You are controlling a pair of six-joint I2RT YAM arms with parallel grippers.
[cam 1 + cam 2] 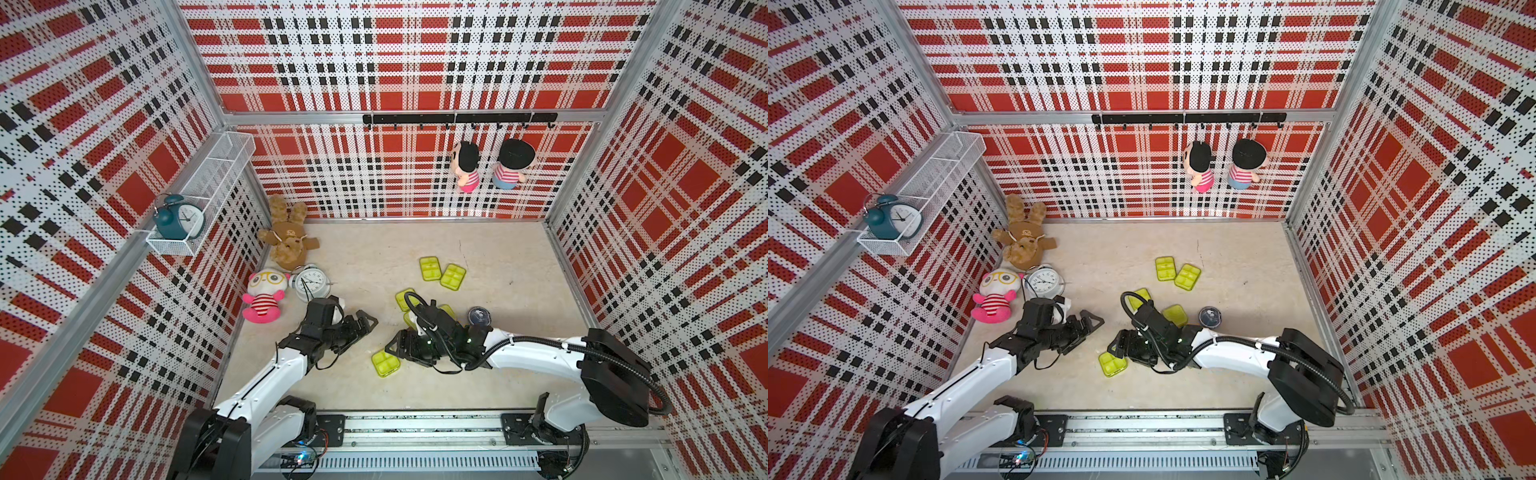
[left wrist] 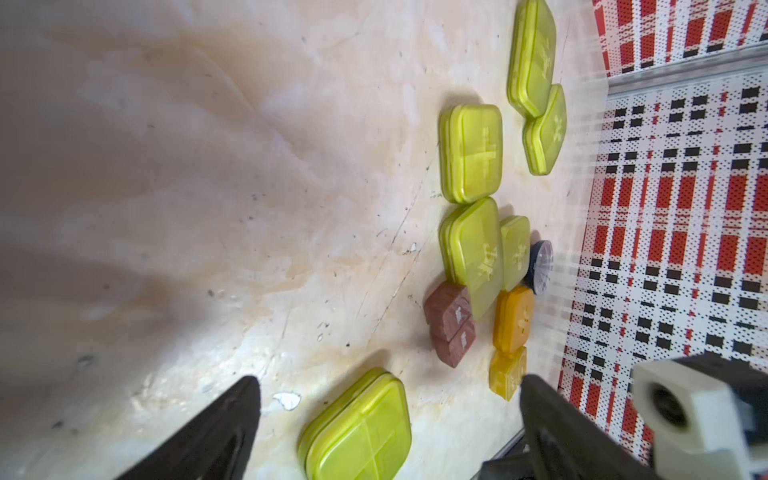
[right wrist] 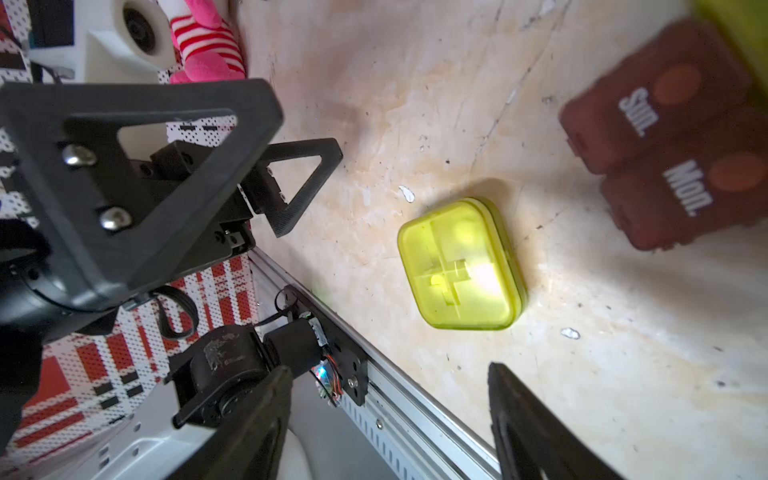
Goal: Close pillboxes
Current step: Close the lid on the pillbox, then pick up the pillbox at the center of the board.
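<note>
On the beige desk (image 1: pixel 498 332) we see the lime pillbox (image 1: pixel 385 363) at 7 o'clock, just beside our released right claw (image 1: pixel 390 347), farther from the released left claw (image 1: pixel 368 326).

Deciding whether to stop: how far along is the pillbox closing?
Done: the square translucent lime plastic pillbox near the rail lies shut, as do the other lime boxes, the brown day-labelled case and the orange case. In hand: nothing; left tool and right tool open, empty. Left: no raised lid shows; the round navy box is too small to judge.
</note>
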